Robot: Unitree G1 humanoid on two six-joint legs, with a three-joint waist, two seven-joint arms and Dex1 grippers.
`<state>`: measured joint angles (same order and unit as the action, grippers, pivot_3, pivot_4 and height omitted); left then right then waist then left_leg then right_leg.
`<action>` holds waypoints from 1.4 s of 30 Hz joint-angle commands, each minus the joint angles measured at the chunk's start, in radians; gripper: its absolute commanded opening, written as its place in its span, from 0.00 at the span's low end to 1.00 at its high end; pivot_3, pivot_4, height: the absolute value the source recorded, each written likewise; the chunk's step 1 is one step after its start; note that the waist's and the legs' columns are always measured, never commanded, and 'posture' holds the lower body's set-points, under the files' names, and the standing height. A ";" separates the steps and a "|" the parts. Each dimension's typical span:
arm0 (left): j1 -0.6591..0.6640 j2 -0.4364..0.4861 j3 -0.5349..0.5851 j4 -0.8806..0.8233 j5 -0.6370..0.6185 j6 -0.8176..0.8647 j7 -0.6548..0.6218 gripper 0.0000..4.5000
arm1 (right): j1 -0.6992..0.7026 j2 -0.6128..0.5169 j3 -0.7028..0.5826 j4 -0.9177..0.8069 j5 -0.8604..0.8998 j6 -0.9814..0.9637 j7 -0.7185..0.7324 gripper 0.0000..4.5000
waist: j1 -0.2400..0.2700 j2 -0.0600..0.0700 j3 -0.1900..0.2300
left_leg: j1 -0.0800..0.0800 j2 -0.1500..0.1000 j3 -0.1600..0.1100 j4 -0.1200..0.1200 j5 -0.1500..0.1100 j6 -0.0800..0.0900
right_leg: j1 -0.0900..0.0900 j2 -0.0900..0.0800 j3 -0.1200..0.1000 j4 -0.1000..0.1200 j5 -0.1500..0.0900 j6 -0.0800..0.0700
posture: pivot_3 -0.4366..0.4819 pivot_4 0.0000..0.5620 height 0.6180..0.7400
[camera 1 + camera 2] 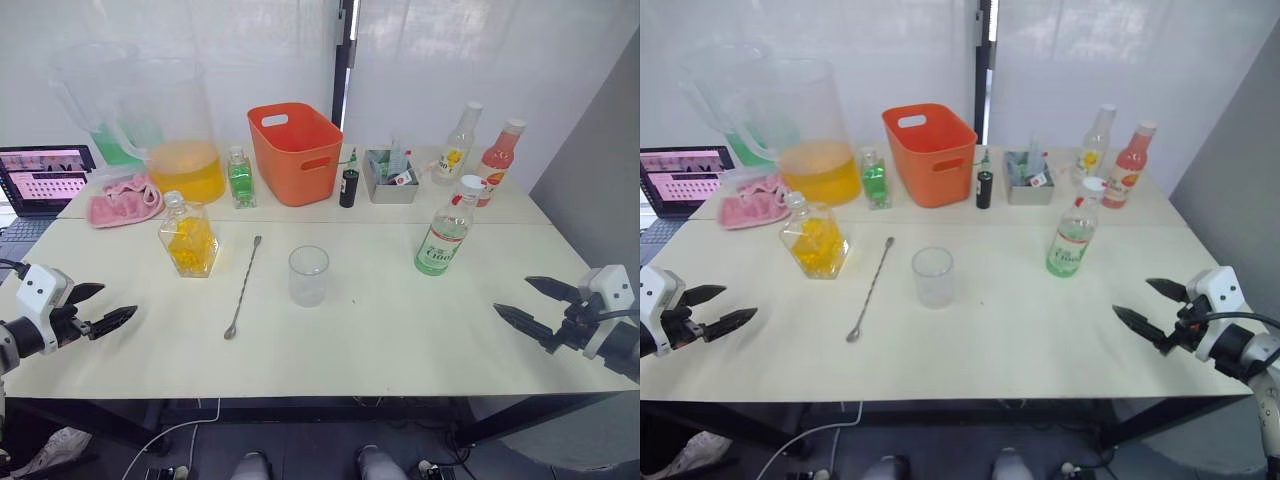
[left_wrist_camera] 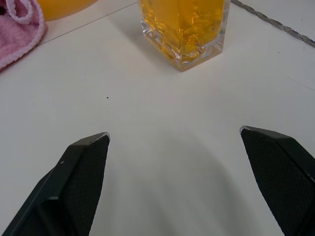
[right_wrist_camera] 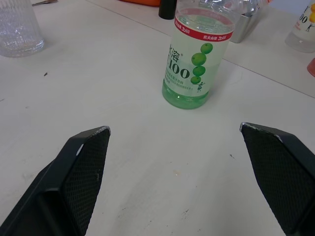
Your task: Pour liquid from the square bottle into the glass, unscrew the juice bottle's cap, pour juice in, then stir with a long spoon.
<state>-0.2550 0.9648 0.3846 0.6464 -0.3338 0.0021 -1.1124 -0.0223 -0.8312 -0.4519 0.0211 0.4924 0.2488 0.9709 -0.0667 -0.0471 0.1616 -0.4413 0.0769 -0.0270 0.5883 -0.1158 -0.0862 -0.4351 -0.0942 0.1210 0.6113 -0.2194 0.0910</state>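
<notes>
1. Left eye view: square bottle [image 1: 188, 240] left of centre, upright, stopper on, full of yellow liquid. Glass [image 1: 308, 275] at centre, empty. Spoon [image 1: 243, 288] flat on table [image 1: 400, 340] between the two, touching neither.
2. Juice bottle [image 1: 446, 235] right of centre, upright, white cap [image 1: 471, 184] on.
3. Left gripper [image 1: 105, 307] at lower left edge, fingers spread, holding nothing, well apart from square bottle.
4. Right gripper [image 1: 535, 303] at lower right edge, fingers spread, empty, near but clear of juice bottle.
5. Left wrist view: square bottle base dead ahead between the open fingers [image 2: 78, 172]. Right wrist view: juice bottle likewise ahead.
6. Judged: no step begun; first pour in hand.
7. Next move calls for left reach forward, straddle the bottle's faces, close firmly; stopper probably off before tipping. Glass slick, so square grip needed.
</notes>
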 commanded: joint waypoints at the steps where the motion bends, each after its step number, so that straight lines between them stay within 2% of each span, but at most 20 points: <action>1: -0.019 0.025 0.012 0.002 -0.005 -0.001 -0.010 1.00 | -0.001 0.002 -0.039 -0.034 0.018 -0.012 -0.011 0.99 | 0.000 0.000 0.000 | 0.000 0.000 0.000 0.000 0.000 0.000 | 0.000 0.000 0.000 0.000 0.000 0.000 | 0.48 0.27 0.92; 4: -0.028 0.014 0.023 -0.006 -0.021 0.007 -0.007 1.00 | -0.012 0.008 -0.032 -0.040 0.025 -0.001 -0.019 0.99 | 0.000 0.000 0.000 | 0.000 0.000 0.000 0.000 0.000 0.000 | 0.000 0.000 0.000 0.000 0.000 0.000 | 0.48 0.27 0.92; 7: -0.018 0.015 0.010 -0.065 -0.015 0.029 0.000 1.00 | -0.044 -0.010 -0.028 -0.085 0.090 0.092 -0.008 0.99 | 0.000 0.000 0.000 | 0.000 0.000 0.000 0.000 0.000 0.000 | 0.000 0.000 0.000 0.000 0.000 0.000 | 0.48 0.27 0.92; 10: 0.010 0.002 0.045 -0.157 -0.081 0.091 -0.026 1.00 | -0.080 -0.037 -0.006 -0.150 0.157 0.192 0.017 0.99 | -0.001 0.000 0.000 | 0.000 0.000 0.000 0.000 0.000 0.000 | 0.000 0.000 0.000 0.001 0.000 0.000 | 0.48 0.27 0.92; 13: 0.126 -0.013 0.078 -0.284 -0.096 0.117 -0.013 1.00 | -0.191 -0.077 0.081 -0.251 0.258 0.331 0.053 0.99 | -0.011 0.001 0.000 | 0.000 0.001 0.002 0.000 0.000 0.000 | 0.000 0.001 0.001 0.001 0.000 0.000 | 0.48 0.27 0.92; 18: 0.291 -0.069 0.166 -0.463 -0.163 0.175 0.020 1.00 | -0.361 -0.087 0.161 -0.307 0.380 0.480 0.066 0.99 | -0.008 0.001 0.001 | 0.000 0.003 0.001 -0.001 0.000 0.000 | -0.002 0.002 0.001 0.001 0.000 0.000 | 0.48 0.27 0.92; 22: 0.386 -0.199 0.272 -0.646 -0.251 0.219 0.153 1.00 | -0.447 -0.089 0.263 -0.329 0.366 0.498 0.124 0.99 | 0.005 0.000 0.001 | -0.001 0.003 0.001 0.000 0.000 0.000 | -0.003 0.001 0.000 0.000 0.000 -0.001 | 0.48 0.27 0.92; 27: 0.423 -0.363 0.307 -0.822 -0.276 0.244 0.368 1.00 | -0.508 -0.062 0.323 -0.309 0.342 0.485 0.145 0.99 | 0.022 -0.001 0.002 | -0.001 0.003 0.003 0.003 0.000 0.000 | -0.004 0.000 0.000 -0.002 0.000 -0.001 | 0.48 0.27 0.92; 30: 0.393 -0.476 0.231 -0.906 -0.187 0.245 0.558 1.00 | -0.520 -0.052 0.342 -0.302 0.328 0.476 0.160 0.99 | 0.027 -0.002 0.002 | -0.001 0.002 0.002 0.004 0.000 0.000 | -0.003 0.000 0.000 -0.002 0.000 0.000 | 0.48 0.27 0.92; 33: 0.341 -0.556 0.155 -0.957 -0.147 0.267 0.682 1.00 | -0.515 -0.057 0.346 -0.330 0.342 0.488 0.173 0.99 | 0.031 -0.002 0.002 | -0.001 0.002 0.002 0.005 0.000 0.000 | 0.002 0.001 0.000 -0.002 0.000 0.000 | 0.48 0.27 0.92; 36: 0.282 -0.592 0.095 -0.960 -0.101 0.277 0.763 1.00 | -0.510 -0.058 0.337 -0.349 0.347 0.495 0.169 0.99 | 0.031 -0.003 0.001 | -0.001 0.001 0.001 0.005 0.000 0.000 | 0.003 0.002 0.000 0.000 0.000 0.000 | 0.48 0.27 0.92; 42: 0.136 -0.641 -0.015 -0.791 0.022 0.186 0.844 1.00 | -0.488 -0.055 0.332 -0.376 0.341 0.487 0.153 0.99 | 0.027 -0.003 0.001 | 0.000 0.001 0.000 0.005 0.000 0.001 | 0.003 0.002 0.000 0.000 0.001 0.001 | 0.48 0.27 0.92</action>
<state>-0.0911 0.3219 0.3902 -0.1554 -0.3404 0.2249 -0.2870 -0.5031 -0.8815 -0.0918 -0.3260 0.8267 0.7420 1.1301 -0.0394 -0.0506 0.1628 -0.4415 0.0781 -0.0269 0.5931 -0.1157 -0.0856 -0.4315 -0.0919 0.1214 0.6113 -0.2185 0.0918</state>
